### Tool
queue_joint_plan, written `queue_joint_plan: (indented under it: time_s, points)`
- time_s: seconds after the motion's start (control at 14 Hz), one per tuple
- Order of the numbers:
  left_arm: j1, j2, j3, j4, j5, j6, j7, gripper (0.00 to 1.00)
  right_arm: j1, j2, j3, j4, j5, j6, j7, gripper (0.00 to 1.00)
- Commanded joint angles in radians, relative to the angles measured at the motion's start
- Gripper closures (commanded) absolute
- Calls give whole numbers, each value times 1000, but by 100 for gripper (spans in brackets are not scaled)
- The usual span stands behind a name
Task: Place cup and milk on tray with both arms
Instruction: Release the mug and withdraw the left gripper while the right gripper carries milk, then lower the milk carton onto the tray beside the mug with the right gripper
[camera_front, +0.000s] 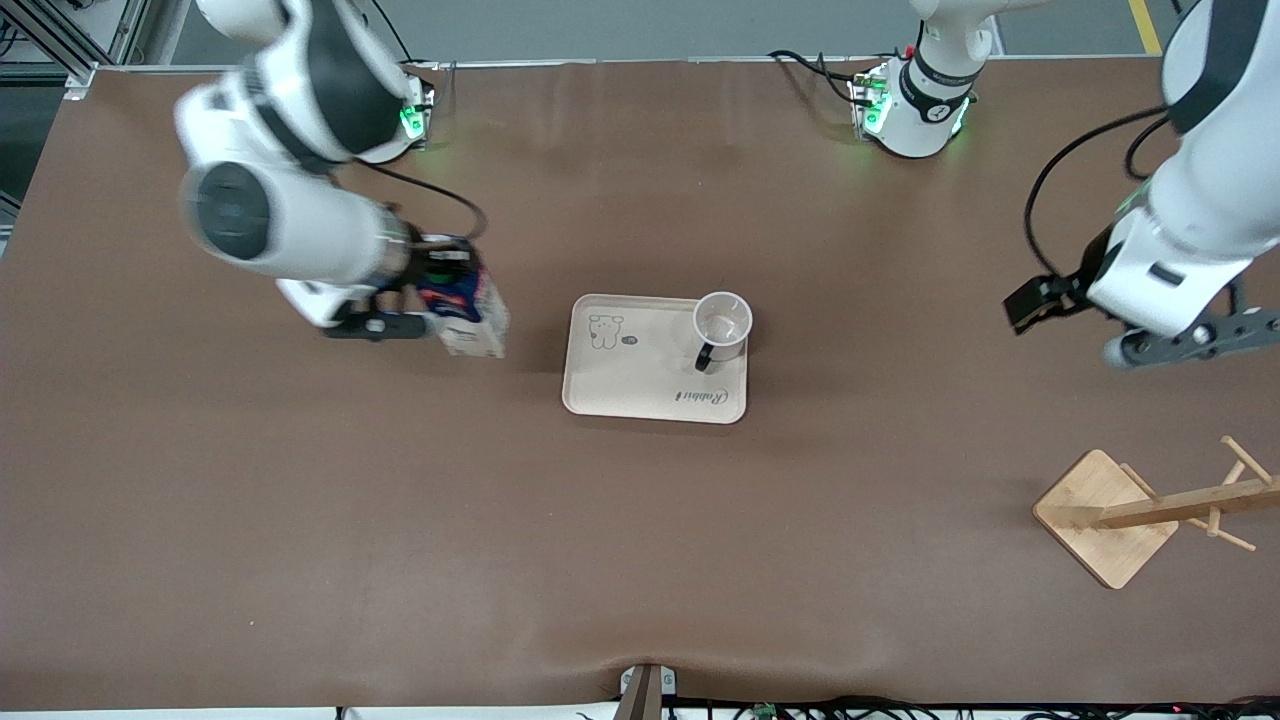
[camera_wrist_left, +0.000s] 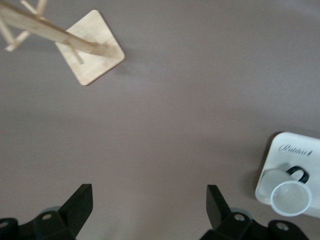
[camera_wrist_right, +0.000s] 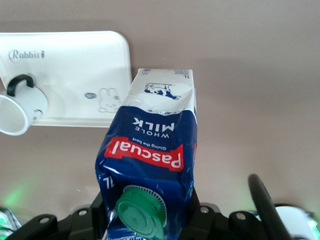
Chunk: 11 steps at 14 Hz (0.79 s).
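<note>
One half of the task reads as complete: the small white mug with a black loop handle (camera_front: 721, 328) stands upright on the cream-beige rectangular tray with rounded corners and raised rim (camera_front: 640, 395), in the tray corner toward the left arm's end of the table and farther from the front camera, near the "Rabbit" lettering. The other half is outstanding: the dark blue and white gable-top milk carton with a round green cap (camera_front: 462, 310) is not on the tray; it is being carried through the air toward the tray from the right arm's end of the table, pinched at its upper part by the right gripper (camera_wrist_right: 150, 220), whose jaws are pressed against the carton's sides in the right wrist view. The carton's base is lifted clear of the brown table (camera_front: 300, 520). The left gripper (camera_wrist_left: 149, 205) hangs with jaws spread wide and empty over bare table between the tray and the square-based wooden rack (camera_front: 1130, 510), moving away. In my judgement, what remains is carrying the carton over the rim, setting it upright on the free tray area near the dog drawing, clear of the mug, and releasing it
</note>
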Motion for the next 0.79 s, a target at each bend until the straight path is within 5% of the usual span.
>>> queue_joint_plan:
  time_s: [0.0, 0.21, 0.5, 0.71]
  points:
    - [36, -87, -7, -27, -1, -27, 93, 0, 58, 159, -15, 160, 61, -17, 120, 100]
    - [16, -118, 27, -35, -24, -50, 134, 0, 115, 234, -15, 177, 87, 79, 123, 100]
    - [-157, -182, 267, -92, -94, -47, 232, 0, 131, 327, -13, 235, 159, 119, 111, 100]
    - [-209, -206, 317, -119, -96, -38, 236, 0, 149, 354, -13, 239, 159, 115, 106, 100]
